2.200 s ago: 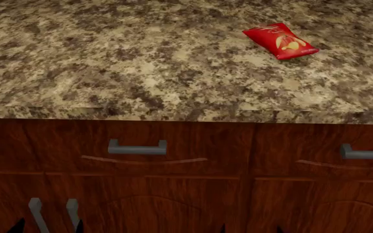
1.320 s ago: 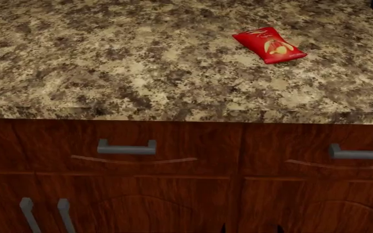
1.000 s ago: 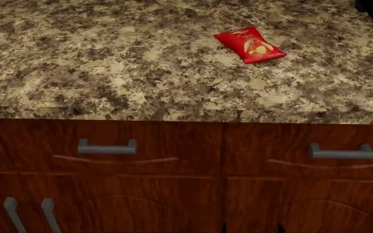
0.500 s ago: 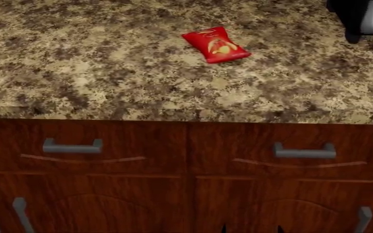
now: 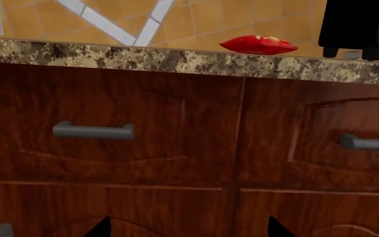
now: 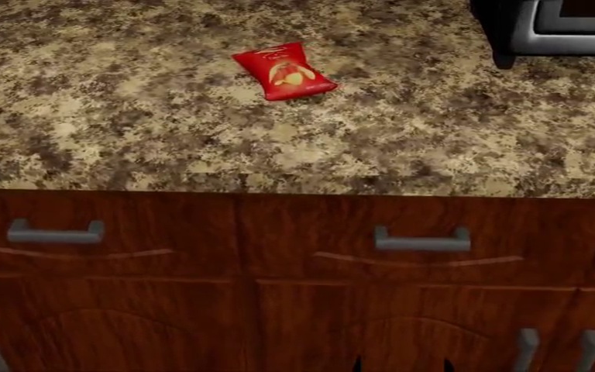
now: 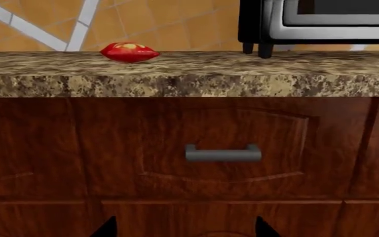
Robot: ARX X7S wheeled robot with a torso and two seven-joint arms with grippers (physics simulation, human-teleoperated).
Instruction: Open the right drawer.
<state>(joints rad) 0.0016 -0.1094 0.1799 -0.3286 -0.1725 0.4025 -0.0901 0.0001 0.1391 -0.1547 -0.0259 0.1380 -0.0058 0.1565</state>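
Both grippers, the left [image 5: 186,228] and the right [image 7: 184,227], show only dark fingertips spread apart, grasping nothing, facing the closed right drawer [image 6: 421,236] with its grey bar handle [image 7: 223,153] under the granite countertop [image 6: 122,116], where a red chip bag [image 6: 283,70] and a toaster oven [image 6: 551,27] sit.

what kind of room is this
Most likely a kitchen, in simulation. A speckled granite counter runs above dark wood drawers with grey bar handles; a toaster-oven-like appliance stands on the counter near a red chip bag, with a tiled wall behind.
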